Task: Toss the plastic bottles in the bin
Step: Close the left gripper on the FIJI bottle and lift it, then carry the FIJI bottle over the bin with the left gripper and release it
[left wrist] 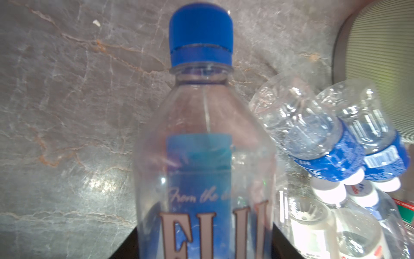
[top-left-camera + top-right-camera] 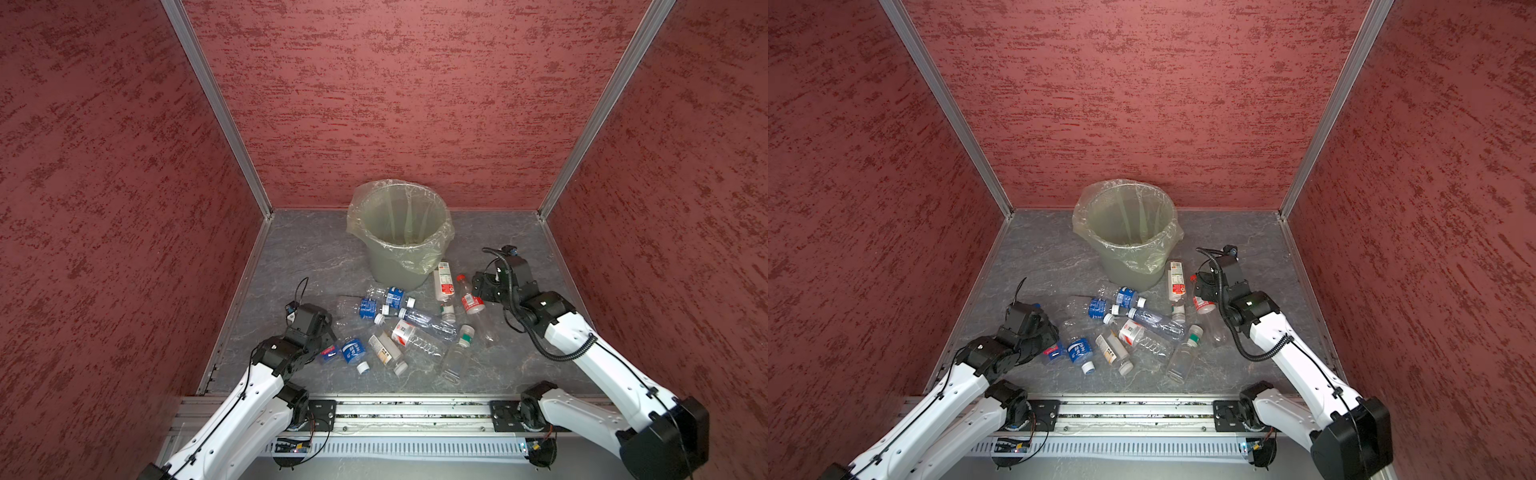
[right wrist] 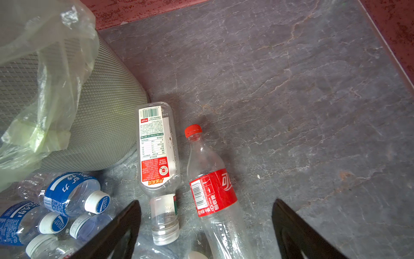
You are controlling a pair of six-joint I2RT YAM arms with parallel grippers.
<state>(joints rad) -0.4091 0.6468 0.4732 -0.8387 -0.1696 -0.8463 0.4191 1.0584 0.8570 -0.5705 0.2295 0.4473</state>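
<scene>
The bin (image 2: 390, 270) stands at the back centre, lined with a translucent bag. Several plastic bottles (image 2: 428, 322) lie in a heap in front of it. My left gripper (image 1: 203, 246) is shut on a clear bottle with a blue cap (image 1: 201, 33); in both top views the left wrist (image 2: 309, 322) hides that bottle. My right gripper (image 3: 206, 231) is open and hovers low over a red-capped, red-labelled bottle (image 3: 212, 190) lying on the floor. The neck of a white-and-red labelled bottle (image 3: 156, 152) also lies below the jaws. In a top view the right gripper (image 2: 482, 289) is right of the bin.
Red textured walls close the cell on three sides, with aluminium posts at the back corners. A metal rail (image 2: 415, 411) carrying both arm bases runs along the front. Blue-labelled crushed bottles (image 2: 382, 299) lie between the two arms. Bare grey floor (image 2: 498, 232) shows right of the bin.
</scene>
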